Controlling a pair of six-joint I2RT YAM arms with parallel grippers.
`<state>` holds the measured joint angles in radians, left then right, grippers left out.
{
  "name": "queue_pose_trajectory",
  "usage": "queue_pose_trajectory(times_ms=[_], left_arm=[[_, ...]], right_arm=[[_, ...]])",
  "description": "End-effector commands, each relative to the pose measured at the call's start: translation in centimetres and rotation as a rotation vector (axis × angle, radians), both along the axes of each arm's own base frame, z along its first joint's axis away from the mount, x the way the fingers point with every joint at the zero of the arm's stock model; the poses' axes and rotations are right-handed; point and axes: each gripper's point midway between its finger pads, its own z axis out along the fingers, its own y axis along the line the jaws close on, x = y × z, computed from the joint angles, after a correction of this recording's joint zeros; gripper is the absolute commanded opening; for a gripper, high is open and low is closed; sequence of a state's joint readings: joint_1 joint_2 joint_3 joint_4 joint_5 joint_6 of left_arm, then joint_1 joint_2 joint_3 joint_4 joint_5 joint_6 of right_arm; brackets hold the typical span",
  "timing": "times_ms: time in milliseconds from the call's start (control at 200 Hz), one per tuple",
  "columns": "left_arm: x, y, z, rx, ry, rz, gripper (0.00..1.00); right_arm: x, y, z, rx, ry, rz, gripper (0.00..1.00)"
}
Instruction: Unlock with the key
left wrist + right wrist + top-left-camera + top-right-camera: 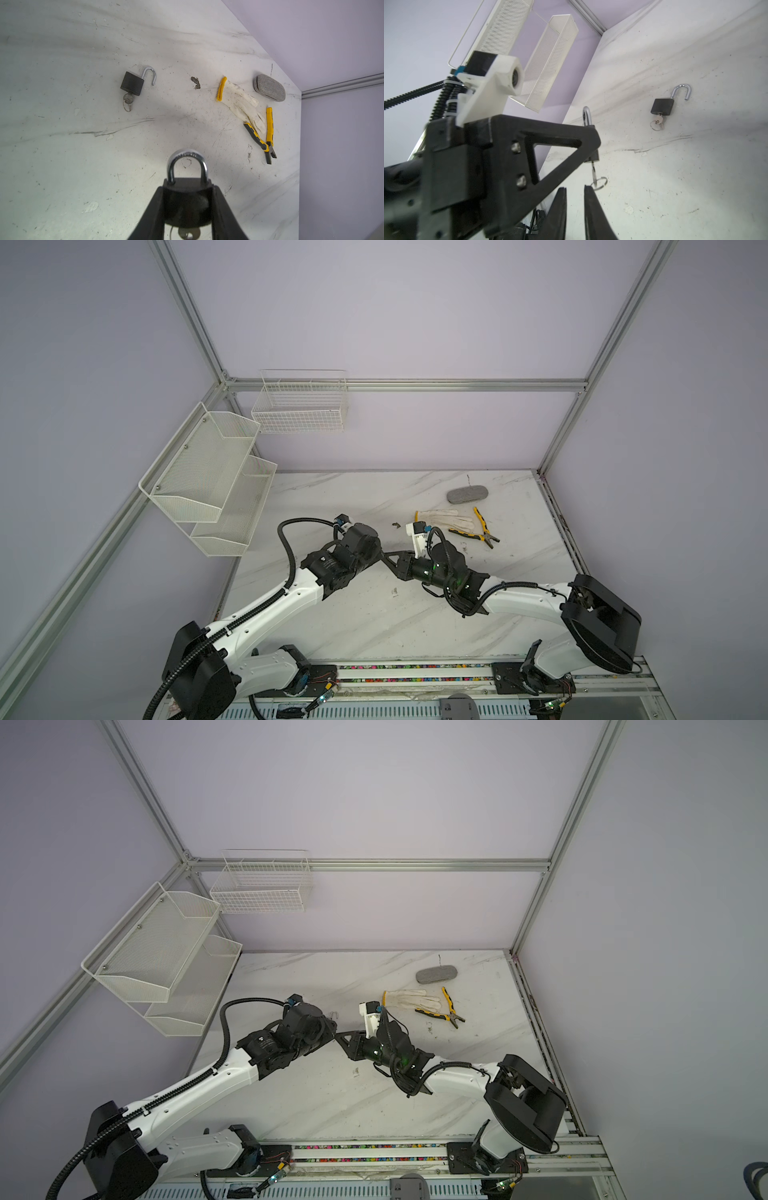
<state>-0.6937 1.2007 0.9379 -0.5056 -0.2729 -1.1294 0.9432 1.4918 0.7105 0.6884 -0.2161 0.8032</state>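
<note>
My left gripper (188, 188) is shut on the black body of a padlock (187, 199) and holds it above the table. Its silver shackle (187, 158) is closed. A key (189, 233) sticks out of the underside of the lock. In the right wrist view the same key (593, 170) hangs below the held padlock (595, 154), with its ring (601, 182) beside one fingertip. My right gripper (575, 188) is just under the key, open by a narrow gap with nothing between its fingers. In both top views the two grippers meet mid-table (388, 558).
A second padlock (132, 83) lies on the marble table (83, 166) with its shackle swung open and a key in it. Farther right lie a white glove (444, 519), yellow pliers (482, 531) and a grey case (467, 493). Mesh shelves (208, 472) and a wire basket (299, 406) hang on the walls.
</note>
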Motion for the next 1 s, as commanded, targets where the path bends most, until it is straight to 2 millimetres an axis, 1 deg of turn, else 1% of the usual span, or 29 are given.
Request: queue_pose_trajectory(times_ms=[0,95,285,355,480,690,760,895,995], left_arm=[[1.0,0.6,3.4,-0.020,-0.097,0.035,0.00],[1.2,0.5,3.5,-0.041,-0.106,0.034,0.00],[1.3,0.3,4.1,-0.068,-0.120,0.038,0.00],[1.3,0.4,4.2,-0.074,-0.124,0.038,0.00],[1.2,0.3,4.2,-0.082,-0.122,0.035,0.00],[1.3,0.3,4.3,-0.083,-0.126,0.032,0.00],[1.3,0.2,4.4,-0.087,-0.130,0.027,0.00],[1.2,-0.1,4.8,-0.100,-0.130,0.017,0.00],[1.2,-0.1,4.9,-0.106,-0.133,0.014,0.00]], right_arm=[[-0.3,-0.5,0.2,0.028,0.043,-0.014,0.24],[-0.3,0.1,0.5,0.057,0.056,0.005,0.25],[0.4,1.2,0.0,0.063,0.086,0.003,0.24],[0.8,1.0,-0.4,0.061,0.093,-0.020,0.23],[1.2,1.3,0.6,0.075,0.061,-0.025,0.23],[1.6,1.8,0.9,0.076,0.046,-0.022,0.22],[1.9,2.0,0.4,0.053,0.050,-0.033,0.22],[2.5,2.0,0.4,0.045,0.042,-0.045,0.22],[2.6,2.1,0.0,0.035,0.040,-0.046,0.19]])
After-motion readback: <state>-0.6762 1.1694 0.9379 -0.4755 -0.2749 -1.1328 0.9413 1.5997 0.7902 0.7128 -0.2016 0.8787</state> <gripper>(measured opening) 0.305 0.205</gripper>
